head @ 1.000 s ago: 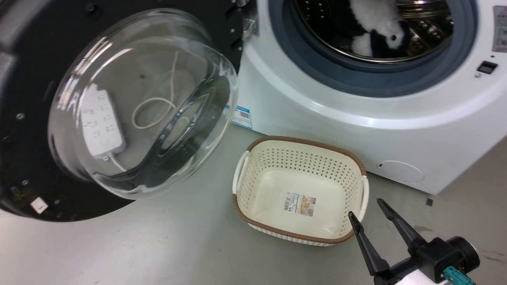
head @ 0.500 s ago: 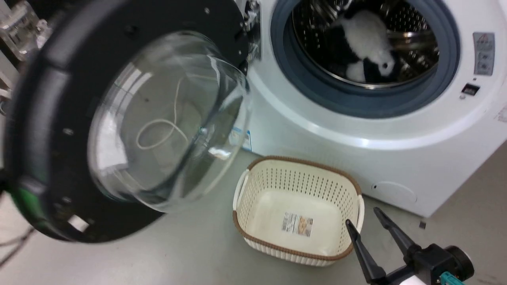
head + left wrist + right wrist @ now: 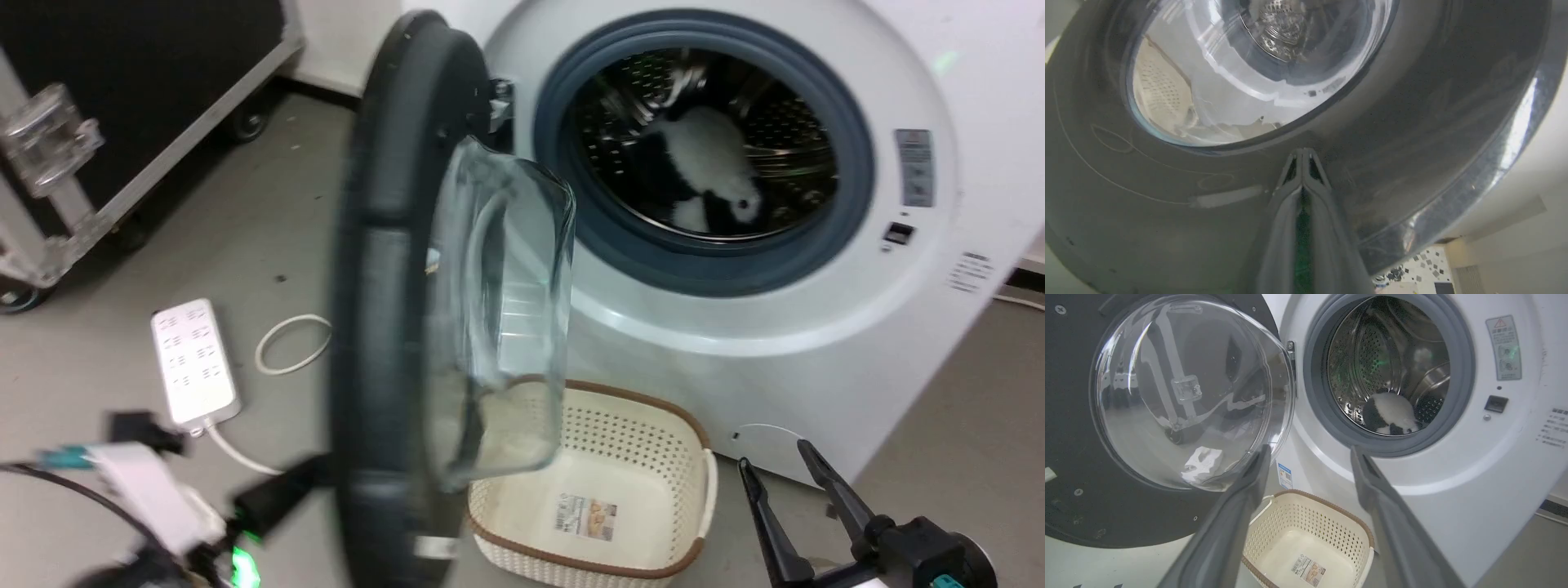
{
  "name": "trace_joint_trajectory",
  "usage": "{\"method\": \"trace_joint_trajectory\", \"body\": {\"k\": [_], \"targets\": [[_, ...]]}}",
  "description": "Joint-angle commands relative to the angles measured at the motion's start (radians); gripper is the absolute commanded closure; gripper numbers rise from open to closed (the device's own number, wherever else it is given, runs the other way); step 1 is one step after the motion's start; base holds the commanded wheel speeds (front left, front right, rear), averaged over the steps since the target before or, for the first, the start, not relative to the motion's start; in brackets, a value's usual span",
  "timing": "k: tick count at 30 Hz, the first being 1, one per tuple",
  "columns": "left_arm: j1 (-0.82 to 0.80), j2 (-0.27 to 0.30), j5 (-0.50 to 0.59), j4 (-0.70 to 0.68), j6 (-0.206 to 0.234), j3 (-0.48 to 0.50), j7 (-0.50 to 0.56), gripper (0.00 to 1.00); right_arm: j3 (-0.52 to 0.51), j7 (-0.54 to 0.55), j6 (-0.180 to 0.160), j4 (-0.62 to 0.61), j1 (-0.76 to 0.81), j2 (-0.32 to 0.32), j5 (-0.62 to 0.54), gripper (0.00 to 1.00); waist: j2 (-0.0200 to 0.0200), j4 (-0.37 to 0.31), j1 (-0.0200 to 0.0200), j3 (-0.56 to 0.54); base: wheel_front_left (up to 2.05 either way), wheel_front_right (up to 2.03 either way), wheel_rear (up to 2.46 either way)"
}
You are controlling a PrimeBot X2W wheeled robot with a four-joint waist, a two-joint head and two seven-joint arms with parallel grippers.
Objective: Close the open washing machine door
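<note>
While the door (image 3: 384, 286) stands half open, the left claw (image 3: 1302, 156), pinched shut and empty, meets its outer face, with the drum (image 3: 784, 106) beyond. The right claw (image 3: 774, 456) gapes wide, farther off.

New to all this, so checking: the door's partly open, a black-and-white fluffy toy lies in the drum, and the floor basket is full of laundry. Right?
Not quite: the right wrist view shows the basket empty but for a label on its bottom. The washing machine door is partly open and the toy does lie in the drum.
</note>
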Motion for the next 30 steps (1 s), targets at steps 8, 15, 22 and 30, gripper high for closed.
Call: {"method": "trace_joint_trajectory", "body": {"k": [8,15,22,30], "targets": [[0.153,-0.044,-0.098,-0.085,0.007,-0.204,-0.096,1.0,-0.041,-0.004,0.001,-0.025,0.003,0.013,-0.024,0.0,0.0,-0.134,0.0002,0.013,0.0,0.0,0.0],[0.138,-0.044,-0.159,-0.037,-0.041,-0.4,-0.353,1.0,-0.072,-0.004,0.001,-0.04,-0.014,0.002,-0.036,0.0,0.0,-0.3,0.0002,0.101,0.0,0.0,0.0],[0.006,-0.044,-0.213,0.059,-0.077,-0.51,-0.567,1.0,-0.071,-0.004,0.001,-0.048,-0.05,0.008,-0.026,0.0,0.0,-0.487,0.0002,0.206,0.0,0.0,0.0],[-0.311,-0.044,-0.254,0.32,-0.066,-0.589,-1.017,1.0,-0.053,-0.004,0.001,-0.041,-0.076,0.033,-0.008,0.0,0.0,-0.646,0.0002,0.308,0.0,0.0,0.0]]}}
